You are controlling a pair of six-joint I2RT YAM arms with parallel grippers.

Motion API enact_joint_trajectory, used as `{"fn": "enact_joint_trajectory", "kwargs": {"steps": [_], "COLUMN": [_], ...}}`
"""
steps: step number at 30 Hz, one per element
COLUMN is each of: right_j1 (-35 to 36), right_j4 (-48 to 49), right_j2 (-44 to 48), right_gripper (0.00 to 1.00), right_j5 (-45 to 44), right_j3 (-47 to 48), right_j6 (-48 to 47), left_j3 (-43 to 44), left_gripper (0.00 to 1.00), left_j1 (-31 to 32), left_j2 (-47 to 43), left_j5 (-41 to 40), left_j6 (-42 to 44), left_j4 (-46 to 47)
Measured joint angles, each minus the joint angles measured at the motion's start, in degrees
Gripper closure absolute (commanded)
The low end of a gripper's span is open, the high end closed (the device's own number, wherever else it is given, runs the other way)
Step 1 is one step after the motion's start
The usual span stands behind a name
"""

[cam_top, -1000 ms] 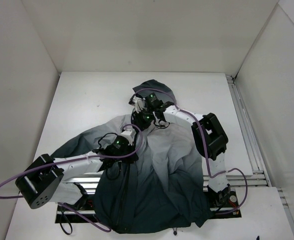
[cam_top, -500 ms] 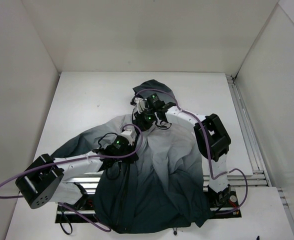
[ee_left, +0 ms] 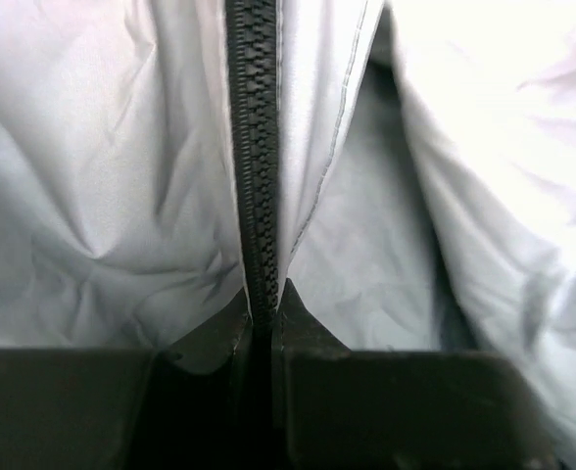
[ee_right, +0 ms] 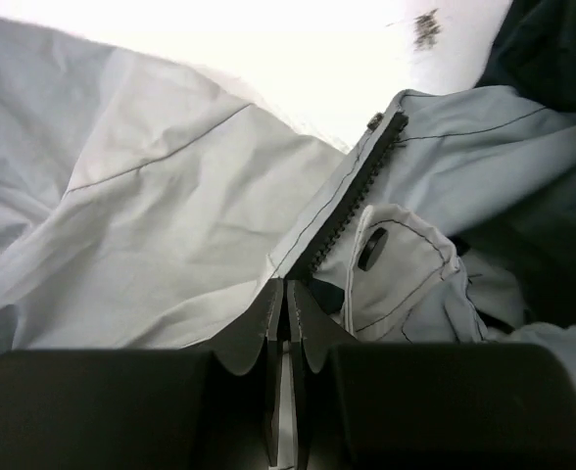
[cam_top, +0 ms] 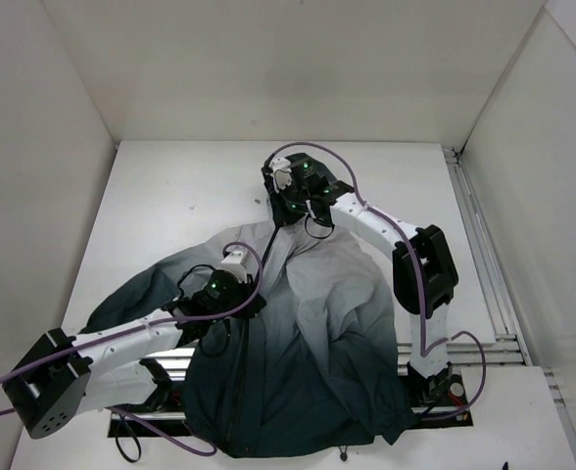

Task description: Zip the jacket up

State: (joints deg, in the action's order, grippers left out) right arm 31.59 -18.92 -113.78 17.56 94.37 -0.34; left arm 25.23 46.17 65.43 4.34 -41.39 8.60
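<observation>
White table (cam_top: 161,196) under me carries the jacket (cam_top: 337,294), spread from the bottom edge to the frame's middle; at centre left my left gripper (ee_left: 264,311) pinches its dark zipper (ee_left: 254,147); farther up, my right gripper (ee_right: 286,294) is pressed together on the zipper's pull tab.
</observation>
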Motion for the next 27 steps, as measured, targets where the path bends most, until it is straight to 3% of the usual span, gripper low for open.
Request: {"fn": "enact_joint_trajectory", "kwargs": {"steps": [12,21,27], "right_j1": [-0.13,-9.53,-13.53], "right_j4": [-5.53,6.05,8.24], "right_j2": [0.02,2.05,3.67], "right_gripper": [1.00,1.00,1.00], "right_j5": [-5.92,-23.63,-25.27], "right_j3": [9.55,15.30,17.75], "right_j6": [3.89,0.00,-0.61], "left_j3": [-1.88,-4.59,-4.63], "left_gripper": [1.00,1.00,1.00], "left_j1": [-0.09,0.76,0.76], "left_j2": [-8.44,-10.25,-9.55], "left_j5": [-5.55,-3.87,-3.76], "left_j6": [-2.84,-4.28,-4.31], "left_j4": [1.20,-8.15,-10.69]}}
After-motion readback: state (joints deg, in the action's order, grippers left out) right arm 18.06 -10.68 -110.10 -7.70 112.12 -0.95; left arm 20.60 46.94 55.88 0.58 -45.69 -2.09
